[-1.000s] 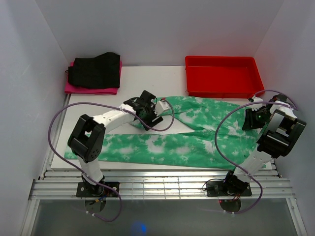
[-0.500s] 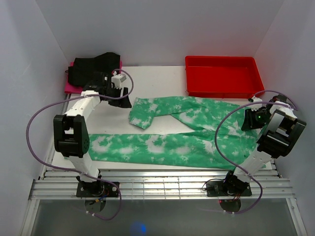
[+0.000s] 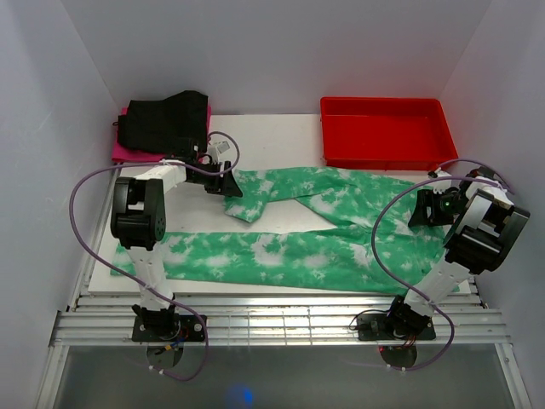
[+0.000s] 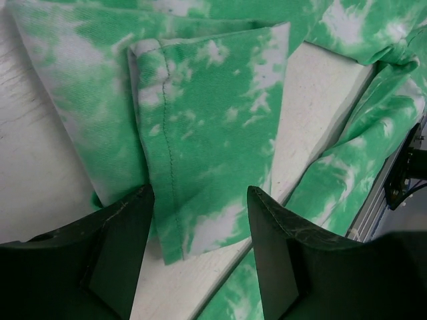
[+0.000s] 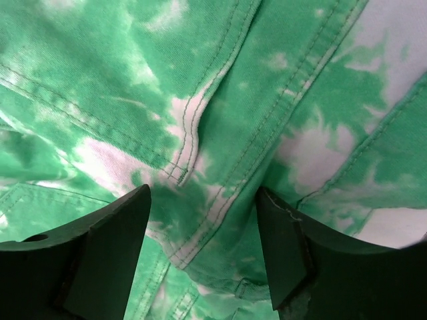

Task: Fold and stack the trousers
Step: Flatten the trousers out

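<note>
The green tie-dye trousers (image 3: 281,251) lie spread on the white table, one leg along the front and the other (image 3: 341,192) angled back, its end folded over at the left. My left gripper (image 3: 233,185) is open and low at that folded end. In the left wrist view the hem (image 4: 200,133) lies between the open fingers (image 4: 127,227), and the gripper (image 4: 200,203) holds nothing. My right gripper (image 3: 426,210) is open over the waist end at the right. In the right wrist view it (image 5: 203,200) hovers above the seams (image 5: 220,133).
A red tray (image 3: 383,132) stands at the back right. A folded black garment (image 3: 163,122) lies on a pink garment (image 3: 157,156) at the back left. Metal slats (image 3: 272,319) run along the table's near edge. White walls close in on both sides.
My left gripper drew the back leg's end leftward, let go, swung toward the black garment, and is now back at the folded end. The right gripper has barely moved.
</note>
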